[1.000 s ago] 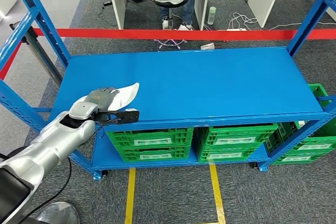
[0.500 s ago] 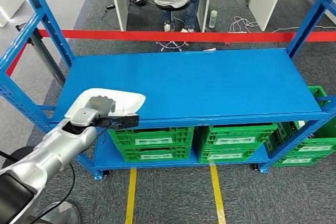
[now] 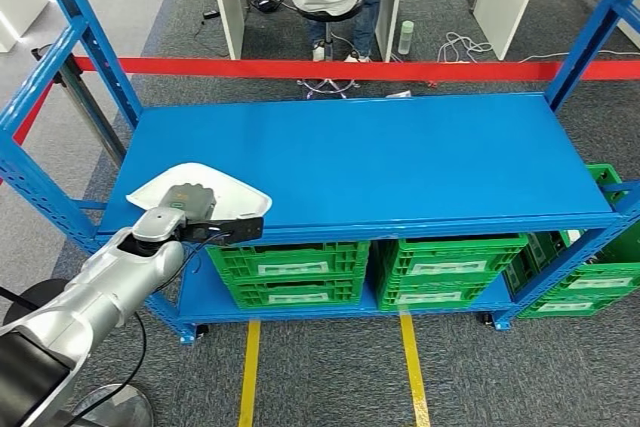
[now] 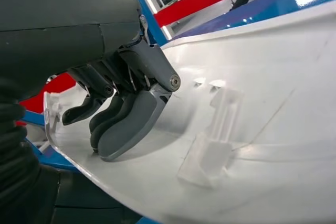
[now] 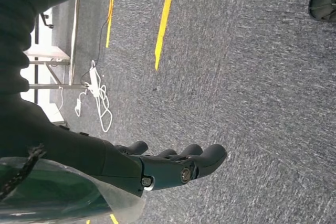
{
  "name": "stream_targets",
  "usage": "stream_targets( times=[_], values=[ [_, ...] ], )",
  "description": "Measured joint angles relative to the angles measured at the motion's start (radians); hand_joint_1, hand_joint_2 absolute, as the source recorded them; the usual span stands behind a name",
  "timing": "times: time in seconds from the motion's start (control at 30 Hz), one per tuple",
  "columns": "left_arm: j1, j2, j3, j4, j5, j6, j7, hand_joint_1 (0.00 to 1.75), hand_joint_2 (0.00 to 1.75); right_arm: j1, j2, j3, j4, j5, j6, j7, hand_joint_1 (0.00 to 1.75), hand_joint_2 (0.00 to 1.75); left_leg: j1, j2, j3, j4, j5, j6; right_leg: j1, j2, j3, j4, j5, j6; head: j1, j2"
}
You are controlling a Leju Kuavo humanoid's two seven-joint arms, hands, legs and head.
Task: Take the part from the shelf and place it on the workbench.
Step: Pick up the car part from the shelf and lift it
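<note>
Head view: the left hand point(image 3: 189, 202) grips a white moulded plastic part point(image 3: 219, 190), flat and curved, over the front left corner of the blue metal shelf point(image 3: 362, 157). Green plastic crates point(image 3: 290, 272) sit on the level below. Left wrist view: dark fingers point(image 4: 118, 121) press on the part's white surface point(image 4: 257, 103). Right wrist view: the right hand point(image 5: 170, 163) hangs over grey carpet point(image 5: 257, 77), fingers extended, holding nothing.

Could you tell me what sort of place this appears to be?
Probably a workshop or warehouse test area: a blue steel shelf, green crates stored beneath it, yellow floor lines, and a red barrier tape.
</note>
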Motion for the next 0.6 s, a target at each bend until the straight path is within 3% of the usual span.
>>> stream_targets(
  times=[0.6],
  values=[
    [0.046,-0.03,0.079,-0.041,-0.014,0.063,-0.061,1.75,1.75,0.001,0.0,-0.005,0.0,0.005,-0.002,-0.008,0.0,1.75,0.0,-0.001,-0.008,0.0,0.003,-0.001,0.0,0.001,-0.01,0.0,0.004,0.0,0.0,0.0]
  ],
)
